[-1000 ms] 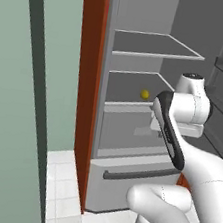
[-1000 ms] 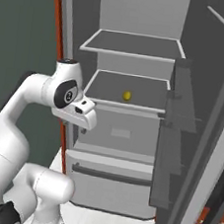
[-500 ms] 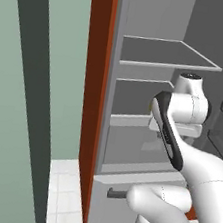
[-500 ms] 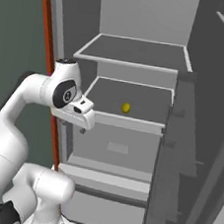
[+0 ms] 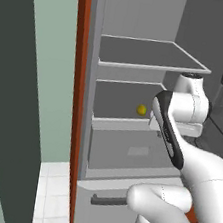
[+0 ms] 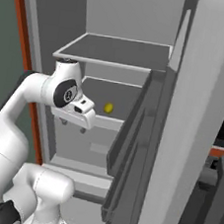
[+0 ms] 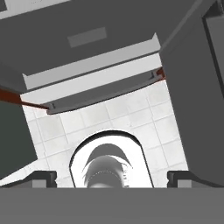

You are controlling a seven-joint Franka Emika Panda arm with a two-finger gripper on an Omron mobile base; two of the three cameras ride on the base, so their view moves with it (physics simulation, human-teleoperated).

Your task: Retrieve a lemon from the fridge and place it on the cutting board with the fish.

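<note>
The lemon (image 6: 108, 107) sat on a shelf inside the fridge (image 5: 142, 57), farther in than the gripper (image 6: 72, 124), whose jaws were wide and empty.

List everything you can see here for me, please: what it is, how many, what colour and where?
fridge: one, light grey, open, in front of the robot
shelves: two, grey, inside the fridge, one above the other
lemon: one, bright yellow, on the lower shelf toward the front
bottom drawer: one, light grey with a dark bar handle, at the foot of the fridge
fridge door: one, light grey with racks on its inner face, swung open on the right
cabinet edge: one, red-brown, along the fridge's left side
wall: pale green, left of the fridge
floor: white tiles, below the fridge
arm: one, white, raised before the fridge
gripper: one, open, holding nothing, in front of the lower shelf
</note>
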